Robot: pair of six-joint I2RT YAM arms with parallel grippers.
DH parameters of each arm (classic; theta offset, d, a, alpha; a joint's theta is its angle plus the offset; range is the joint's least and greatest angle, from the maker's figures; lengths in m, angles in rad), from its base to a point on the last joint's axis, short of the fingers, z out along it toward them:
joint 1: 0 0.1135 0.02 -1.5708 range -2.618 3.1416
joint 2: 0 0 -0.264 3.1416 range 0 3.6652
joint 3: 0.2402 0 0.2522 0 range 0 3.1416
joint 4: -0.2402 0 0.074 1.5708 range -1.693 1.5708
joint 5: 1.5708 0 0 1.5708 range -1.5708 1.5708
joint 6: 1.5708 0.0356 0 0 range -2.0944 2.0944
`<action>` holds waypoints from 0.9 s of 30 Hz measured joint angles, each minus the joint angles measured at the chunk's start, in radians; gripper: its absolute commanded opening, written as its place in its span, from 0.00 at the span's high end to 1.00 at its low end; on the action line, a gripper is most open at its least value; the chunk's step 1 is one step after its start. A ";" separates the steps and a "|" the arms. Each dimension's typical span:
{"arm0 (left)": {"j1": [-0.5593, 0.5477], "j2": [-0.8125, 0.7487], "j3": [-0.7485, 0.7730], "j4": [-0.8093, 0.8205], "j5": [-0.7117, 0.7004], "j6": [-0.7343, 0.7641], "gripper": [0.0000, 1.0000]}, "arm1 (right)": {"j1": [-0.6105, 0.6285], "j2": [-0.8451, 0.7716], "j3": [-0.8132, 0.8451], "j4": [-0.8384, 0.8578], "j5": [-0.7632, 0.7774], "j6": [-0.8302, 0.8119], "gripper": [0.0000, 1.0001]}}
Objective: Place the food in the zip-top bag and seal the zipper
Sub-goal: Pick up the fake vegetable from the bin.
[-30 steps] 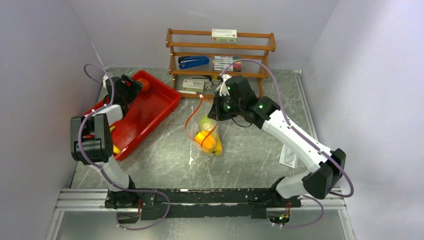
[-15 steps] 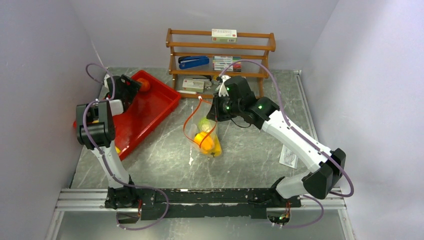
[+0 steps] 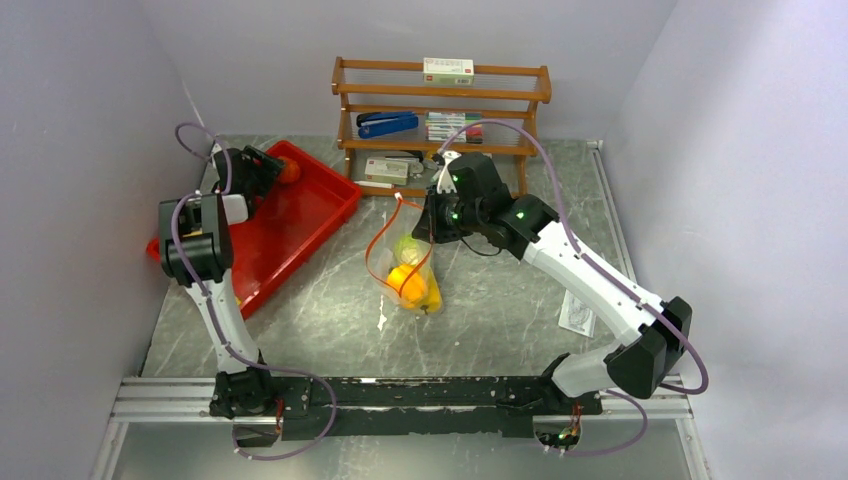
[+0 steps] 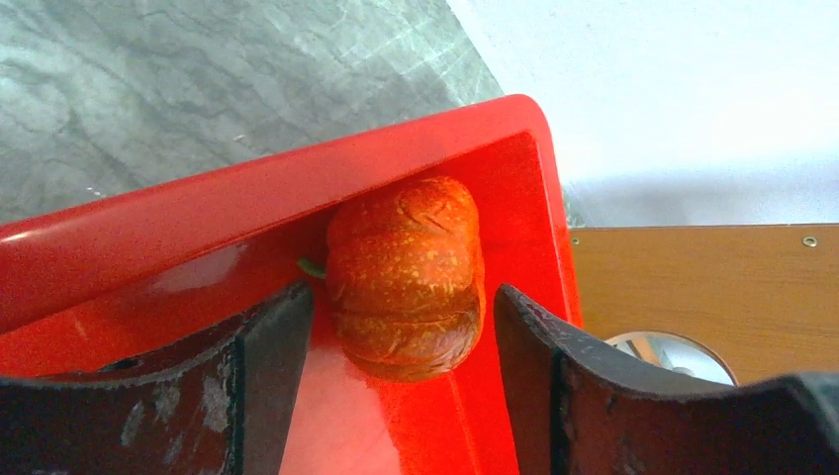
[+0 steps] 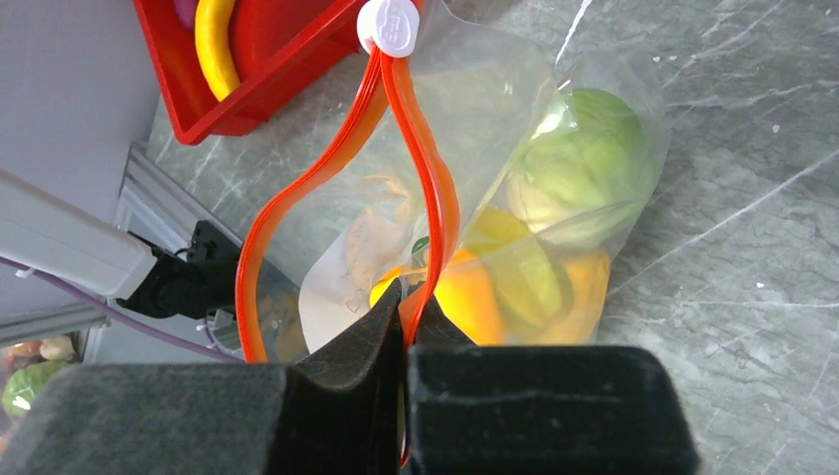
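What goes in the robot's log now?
left gripper: open around orange toy food in red tray | right gripper: shut on zipper | zip-top bag: mouth open

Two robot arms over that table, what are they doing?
They are packing toy food into a clear plastic bag. The right claw is pinched shut on the bag's red-orange zipper strip, with the mouth open. A green round toy fruit and yellow and orange pieces lie inside. The left claw hangs open around an orange ridged toy vegetable in a corner of the red plastic tray. The zipper is not yet sealed.
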 measured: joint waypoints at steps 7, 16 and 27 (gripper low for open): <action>0.002 0.040 0.010 0.092 0.079 -0.007 0.38 | 0.000 -0.006 -0.013 0.008 -0.003 0.003 1.00; 0.008 0.075 0.043 0.127 0.132 -0.019 0.53 | 0.000 -0.016 -0.024 0.015 -0.002 0.006 1.00; 0.009 0.069 0.040 0.116 0.144 -0.015 0.59 | 0.000 -0.045 -0.024 0.015 0.002 0.006 1.00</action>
